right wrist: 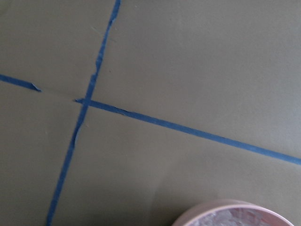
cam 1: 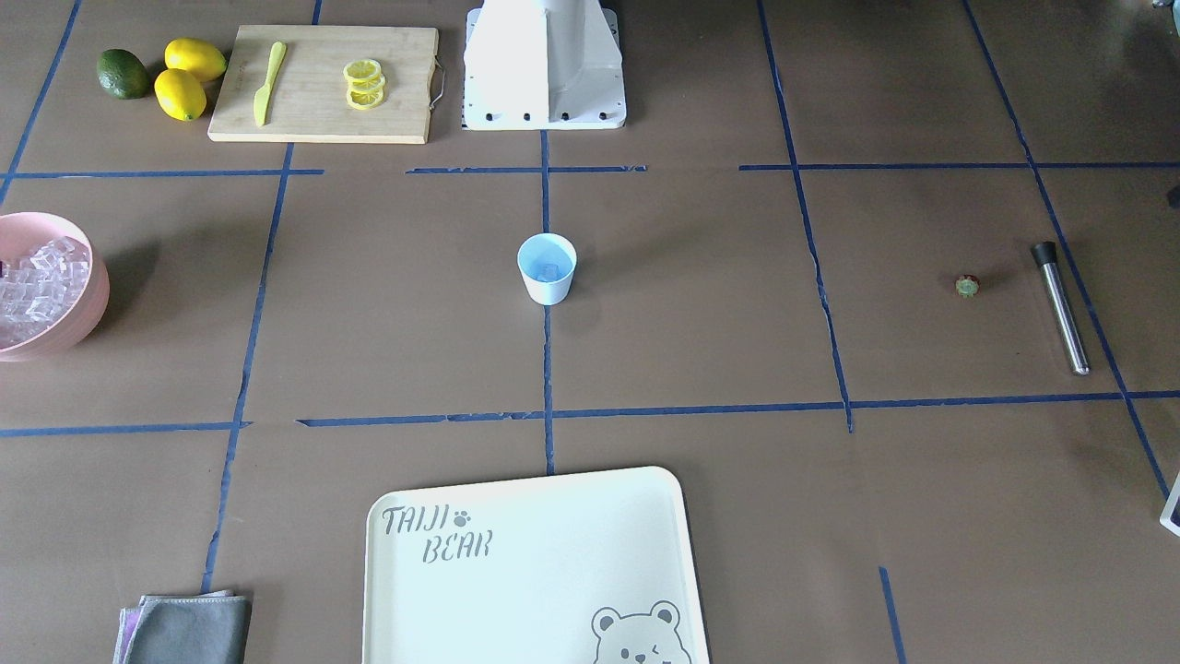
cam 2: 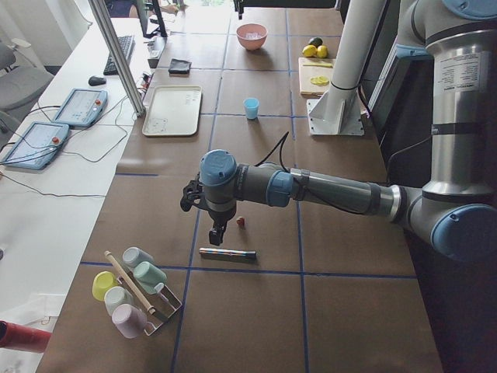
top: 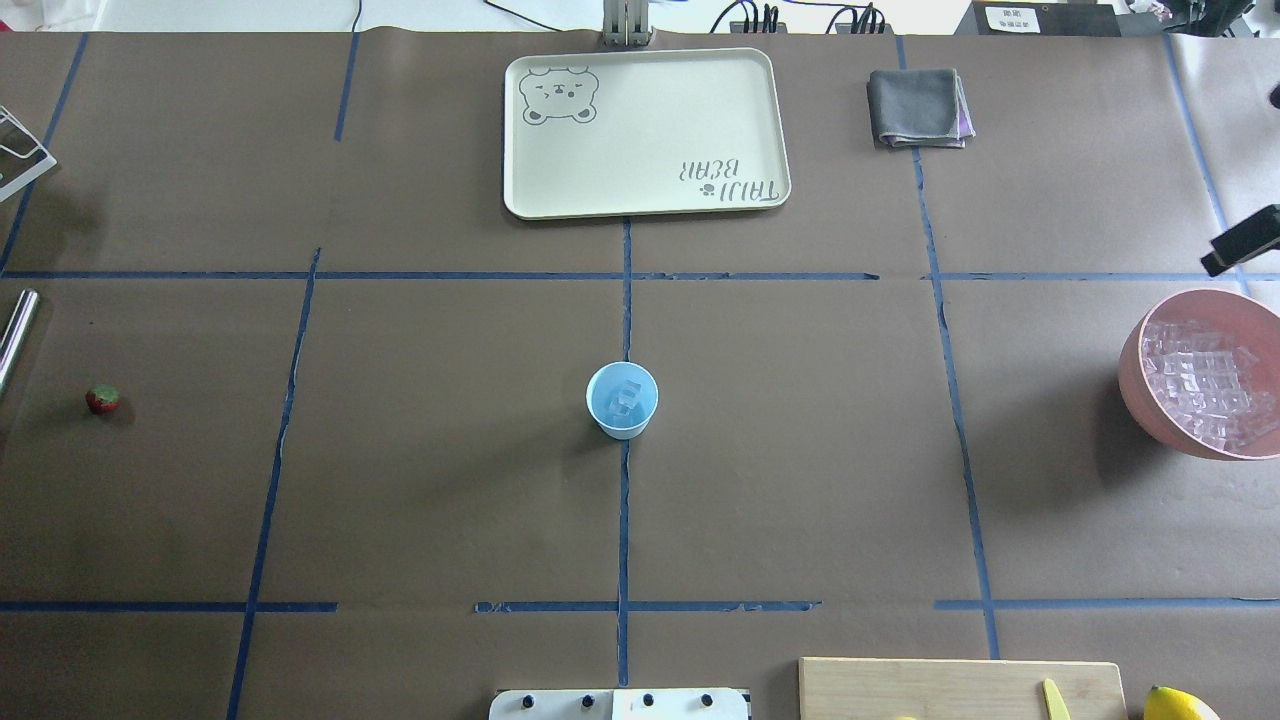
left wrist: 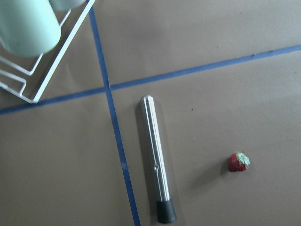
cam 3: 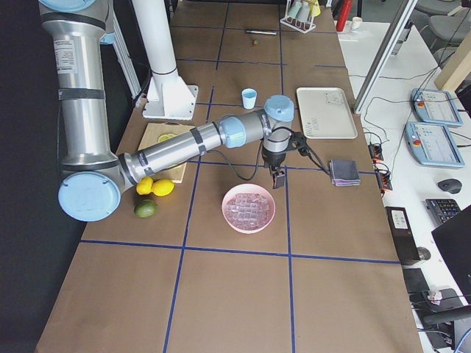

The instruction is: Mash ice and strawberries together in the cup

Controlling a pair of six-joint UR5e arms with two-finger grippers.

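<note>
Red strawberry [top: 101,399] is seen on the table at 9 o'clock of the cup [top: 622,427]; ice [top: 627,395] is already loaded in the cup. Berry pick-up is judged next, a fine pinch being called for from the left gripper [cam 2: 216,233] hung near it. Right gripper [cam 3: 279,179] is parked at 3 o'clock; jaw state cannot be told for either.

— How do we find the light?
— Bright and even. The cup [cam 1: 547,268] throws only a faint, soft shadow, and the pink bowl [cam 1: 88,277] a broader one falling toward the cup.
— And sharpness?
— Our right wrist view looks greenish and soft, and the left wrist view slightly soft.
</note>
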